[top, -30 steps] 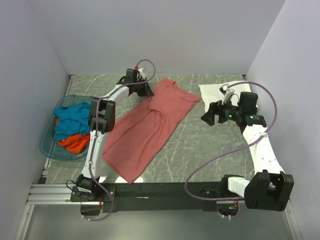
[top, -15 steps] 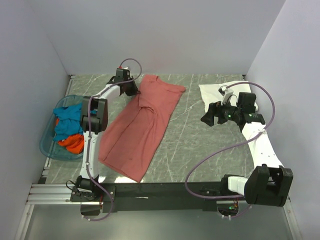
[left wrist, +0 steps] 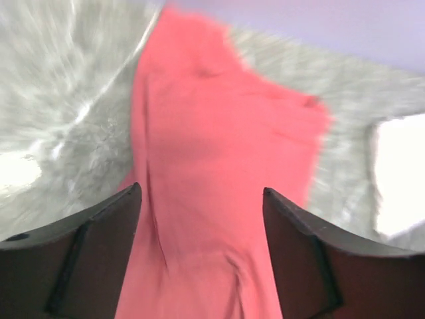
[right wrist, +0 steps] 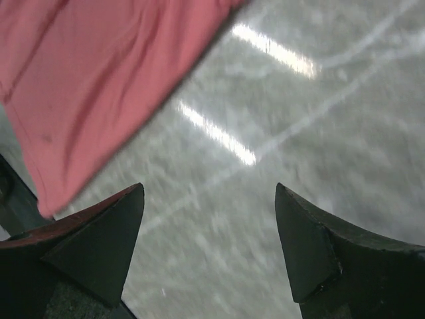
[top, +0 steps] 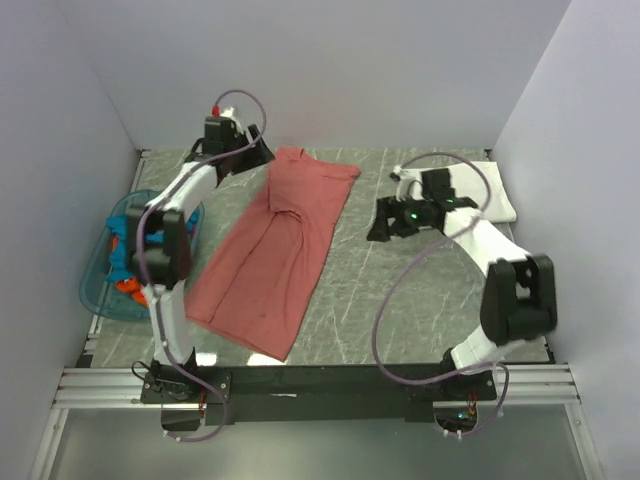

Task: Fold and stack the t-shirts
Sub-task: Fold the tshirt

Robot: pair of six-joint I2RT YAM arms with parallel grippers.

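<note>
Held left gripper [left wrist: 200, 193] and right gripper [right wrist: 208, 189] open and empty; probably required smoothing bunched far end of dusty-red t-shirt [top: 270, 260] before folding.

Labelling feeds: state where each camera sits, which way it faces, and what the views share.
Top external: above and behind the arm bases, looking down on the table; left arm and right arm show whole.
Left wrist: at the far left, facing along the dusty-red t-shirt toward the white t-shirt; left jaws show open.
Right wrist: facing down at the table and that shirt's edge; right jaws show open.
Shared: all three see the dusty-red t-shirt.
</note>
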